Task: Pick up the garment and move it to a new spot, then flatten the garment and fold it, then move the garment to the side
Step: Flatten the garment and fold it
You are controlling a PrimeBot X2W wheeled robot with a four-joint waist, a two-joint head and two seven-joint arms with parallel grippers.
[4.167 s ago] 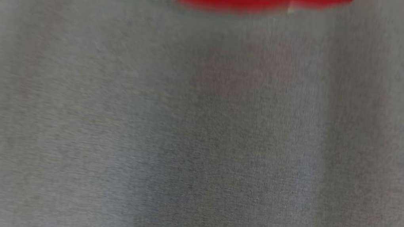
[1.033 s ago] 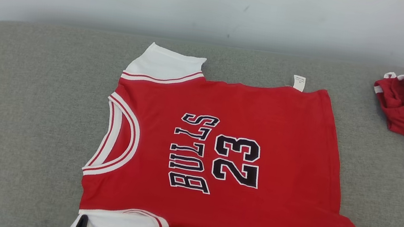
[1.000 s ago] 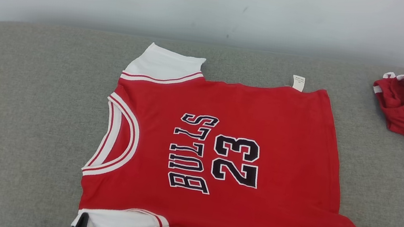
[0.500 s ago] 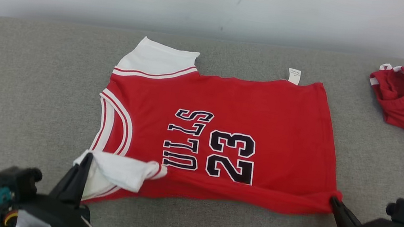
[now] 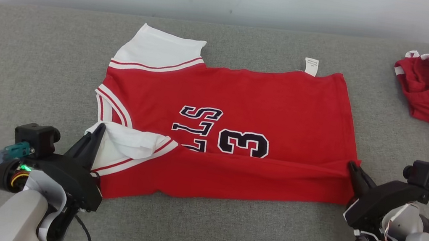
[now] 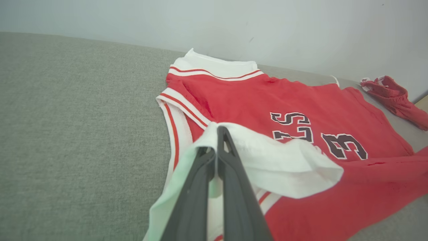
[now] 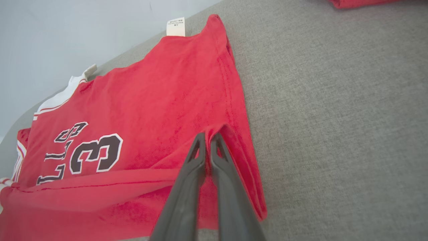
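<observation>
grey worktop (image 5: 14,65): left gripper (image 5: 99,128) pinching the white sleeve (image 5: 130,143), right gripper (image 5: 352,166) pinching the hem (image 5: 348,115), have pulled the red bulls jersey (image 5: 244,93) near edge over its number (image 5: 243,144); fold begun.

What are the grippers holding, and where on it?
Both hold the red jersey: left gripper pinches its white sleeve, right gripper its hem corner.

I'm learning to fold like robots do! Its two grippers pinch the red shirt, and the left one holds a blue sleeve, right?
No. The sleeve in the left gripper is white, not blue, as the left wrist view shows. The rest is right: the right gripper pinches the red shirt too.
</observation>
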